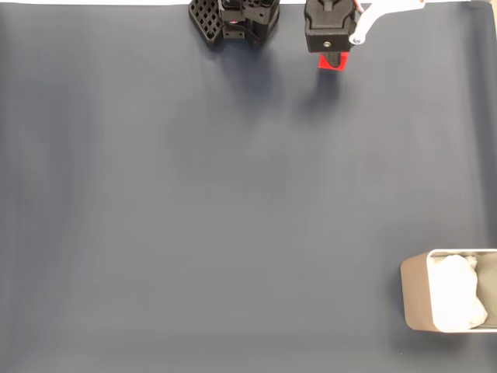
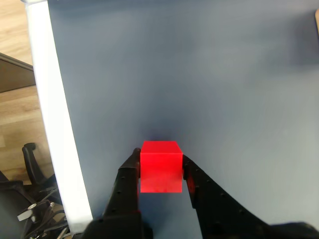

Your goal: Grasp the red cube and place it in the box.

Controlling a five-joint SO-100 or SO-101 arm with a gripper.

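The red cube sits squarely between my two black fingers in the wrist view, both pressing on its sides, above the grey mat. In the fixed view the gripper is at the top edge of the mat, right of centre, with the red cube peeking out below the black wrist housing. The gripper is shut on the cube. The beige box with its white paper lining sits at the bottom right corner of the fixed view, far from the gripper and partly cut off by the frame's edge.
The arm's black base stands at the top centre of the fixed view. The dark grey mat covers the table. In the wrist view the white table edge runs along the left, with wooden floor and a chair base beyond.
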